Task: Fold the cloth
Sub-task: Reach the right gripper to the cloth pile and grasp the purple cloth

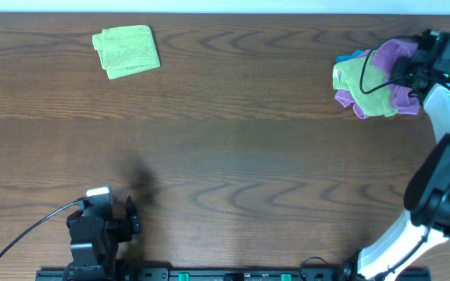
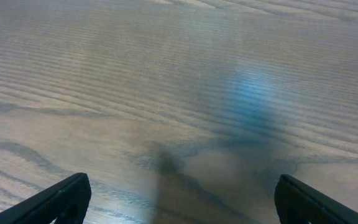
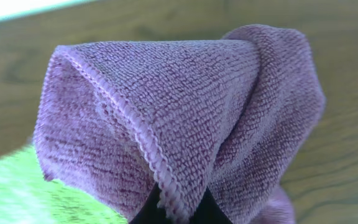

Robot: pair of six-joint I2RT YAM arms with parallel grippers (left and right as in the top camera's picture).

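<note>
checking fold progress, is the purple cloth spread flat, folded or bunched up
Bunched up: the purple cloth sits rumpled in the shut right end effector, heaped with a green cloth.

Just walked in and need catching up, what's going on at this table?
The right claw is shut on a fold of a purple cloth in the bunch of green, blue and purple cloths at the far right of the table. The left claw hangs open over bare wood at the near edge, holding nothing. A folded green towel lies far left.
</note>
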